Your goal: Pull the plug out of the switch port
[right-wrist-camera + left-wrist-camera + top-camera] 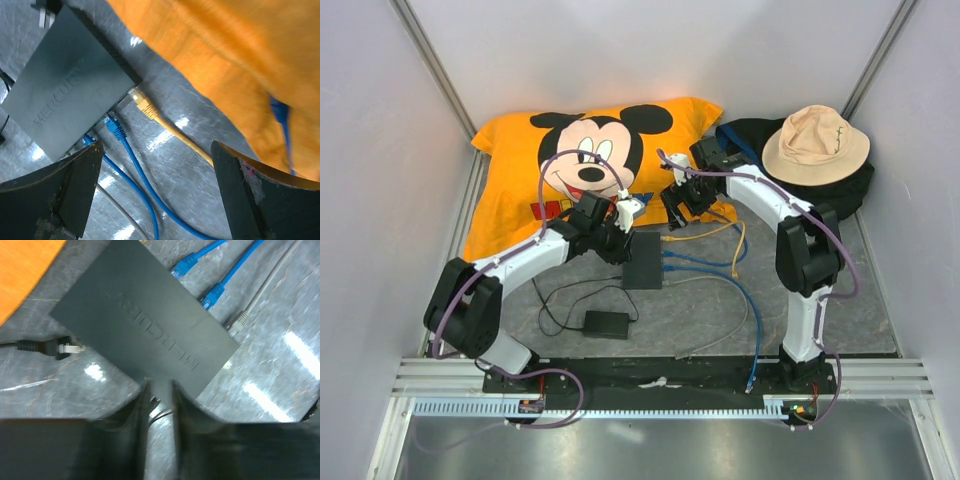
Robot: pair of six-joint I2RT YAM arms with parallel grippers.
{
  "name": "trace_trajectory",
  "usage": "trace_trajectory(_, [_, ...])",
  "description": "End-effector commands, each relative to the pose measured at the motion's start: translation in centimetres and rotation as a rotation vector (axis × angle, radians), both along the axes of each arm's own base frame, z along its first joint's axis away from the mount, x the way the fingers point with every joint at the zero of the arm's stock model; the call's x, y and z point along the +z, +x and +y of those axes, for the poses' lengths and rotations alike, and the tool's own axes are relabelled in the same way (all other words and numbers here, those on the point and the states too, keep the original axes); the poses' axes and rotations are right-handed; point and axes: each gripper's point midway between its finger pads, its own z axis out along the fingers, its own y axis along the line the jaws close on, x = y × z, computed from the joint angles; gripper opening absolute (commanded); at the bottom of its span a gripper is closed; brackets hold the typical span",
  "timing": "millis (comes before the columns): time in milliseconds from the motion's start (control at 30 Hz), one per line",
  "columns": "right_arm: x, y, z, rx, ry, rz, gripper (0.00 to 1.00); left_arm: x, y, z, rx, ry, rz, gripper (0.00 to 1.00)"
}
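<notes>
The switch (642, 260) is a flat black box in the middle of the table, with sockets along its right edge. It also shows in the left wrist view (145, 325) and the right wrist view (65, 95). A yellow plug (142, 105), two blue plugs (115, 126) and a grey cable (240, 321) meet that edge. My left gripper (620, 238) has its fingers nearly together, tips at the switch's left edge (159, 385), holding nothing. My right gripper (678, 203) is wide open and empty, hovering above the yellow and blue cables (157, 165).
An orange Mickey pillow (590, 160) lies behind the switch. A tan hat (815, 145) sits on a black bag at the back right. A black power brick (606, 323) with a thin cord lies in front, and its pronged plug (65, 346) lies left of the switch.
</notes>
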Motion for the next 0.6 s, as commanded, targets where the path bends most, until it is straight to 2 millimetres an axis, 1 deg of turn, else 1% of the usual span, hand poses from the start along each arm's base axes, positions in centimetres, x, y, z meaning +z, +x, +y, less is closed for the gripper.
trace_trajectory(0, [-1.6, -1.2, 1.7, 0.090, 0.068, 0.089, 0.98, -0.3, 0.3, -1.4, -0.019, -0.057, 0.030, 0.04])
trace_trajectory(33, [-1.8, -1.4, 2.0, 0.098, 0.076, 0.104, 0.97, -0.8, 0.4, -1.5, -0.015, -0.052, 0.045, 0.02])
trace_trajectory(67, [-2.6, -1.3, 2.0, 0.094, 0.076, 0.124, 0.95, -1.1, 0.4, -1.5, -0.010, -0.048, 0.055, 0.02])
trace_trajectory(133, [-2.8, -0.8, 2.3, 0.089, 0.074, 0.128, 0.87, -1.6, 0.5, -1.6, -0.001, -0.042, 0.069, 0.02])
trace_trajectory(167, [-3.8, -0.7, 2.3, 0.085, 0.066, 0.148, 0.83, -2.1, 0.6, -1.6, 0.006, -0.039, 0.082, 0.02])
trace_trajectory(233, [-4.4, -0.4, 2.5, 0.088, 0.070, 0.163, 0.80, -2.7, 0.6, -1.5, 0.018, -0.029, 0.097, 0.02])
trace_trajectory(267, [-5.2, -0.7, 2.7, 0.095, 0.076, 0.192, 0.79, -3.1, 0.6, -1.5, 0.021, -0.021, 0.106, 0.02])
trace_trajectory(333, [-6.1, -0.9, 3.0, 0.101, 0.089, 0.219, 0.77, -3.7, 0.6, -1.4, 0.024, -0.010, 0.115, 0.02])
trace_trajectory(367, [-7.1, -1.0, 3.2, 0.103, 0.091, 0.243, 0.76, -4.1, 0.6, -1.3, 0.026, -0.003, 0.123, 0.02])
trace_trajectory(433, [-7.6, -1.2, 3.5, 0.113, 0.116, 0.272, 0.73, -4.3, 0.5, -1.4, 0.024, 0.001, 0.130, 0.02])
trace_trajectory(533, [-8.5, -0.7, 3.6, 0.115, 0.138, 0.295, 0.73, -4.8, 0.2, -1.5, 0.015, 0.008, 0.141, 0.02])
trace_trajectory(567, [-8.4, -0.2, 3.4, 0.113, 0.148, 0.287, 0.72, -4.9, 0.1, -1.6, 0.012, 0.010, 0.144, 0.02])
